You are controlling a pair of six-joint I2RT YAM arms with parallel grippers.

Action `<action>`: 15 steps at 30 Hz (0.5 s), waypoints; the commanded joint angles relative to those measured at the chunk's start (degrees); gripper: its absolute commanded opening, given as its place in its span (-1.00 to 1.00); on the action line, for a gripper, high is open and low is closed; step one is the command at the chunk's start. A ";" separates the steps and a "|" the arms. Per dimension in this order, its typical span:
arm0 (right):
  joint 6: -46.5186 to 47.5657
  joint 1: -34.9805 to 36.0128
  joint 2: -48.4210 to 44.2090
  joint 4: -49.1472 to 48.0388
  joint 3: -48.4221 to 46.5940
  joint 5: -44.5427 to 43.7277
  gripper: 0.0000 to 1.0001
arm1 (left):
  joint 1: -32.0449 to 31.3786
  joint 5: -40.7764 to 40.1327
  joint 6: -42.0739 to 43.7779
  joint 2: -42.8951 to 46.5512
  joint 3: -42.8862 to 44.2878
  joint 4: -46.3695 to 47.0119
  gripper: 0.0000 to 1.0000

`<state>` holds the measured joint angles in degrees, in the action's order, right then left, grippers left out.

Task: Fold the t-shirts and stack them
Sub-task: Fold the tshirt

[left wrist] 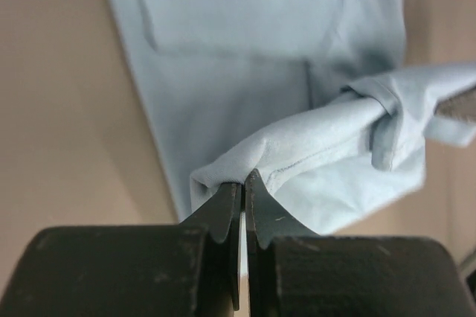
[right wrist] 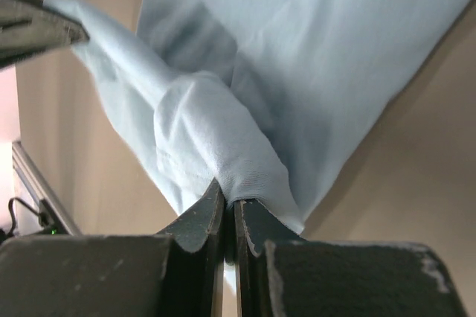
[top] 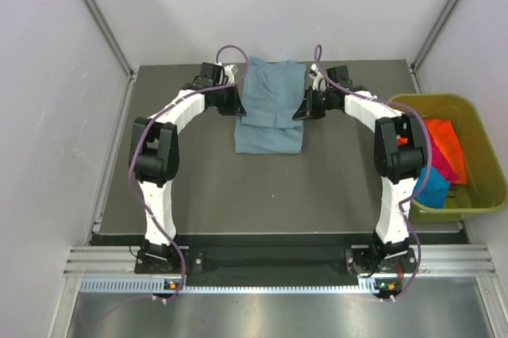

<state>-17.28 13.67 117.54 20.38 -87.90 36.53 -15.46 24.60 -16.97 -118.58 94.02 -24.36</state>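
A grey-blue t-shirt [top: 271, 104] lies partly folded at the far middle of the table. My left gripper [top: 236, 101] is shut on its left edge and lifts a fold of cloth [left wrist: 297, 149]. My right gripper [top: 305, 106] is shut on its right edge, with cloth bunched over the jaws [right wrist: 216, 146]. The two grippers face each other across the shirt. Each wrist view shows the other gripper's tip holding the same raised fold. Orange [top: 444, 141], magenta [top: 441, 170] and turquoise [top: 431, 187] t-shirts lie in the bin at the right.
An olive-green bin [top: 476, 203] stands on the table at its right edge. The dark table [top: 262, 187] has a raised rim at its left and near edges. White walls enclose the back and sides.
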 commanded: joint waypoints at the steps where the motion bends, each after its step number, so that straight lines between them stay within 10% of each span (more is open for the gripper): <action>1: -0.91 -0.66 2.34 -3.95 -5.52 1.17 -1.00 | 1.57 0.45 -0.61 -2.78 6.87 4.59 -1.00; 15: -1.88 -1.10 7.36 -6.67 -10.36 -0.23 -1.00 | 2.46 3.00 -1.04 -16.59 24.81 0.46 -1.00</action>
<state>-19.22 12.99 124.31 16.47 -95.77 36.36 -13.37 26.20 -17.74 -134.69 116.27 -24.56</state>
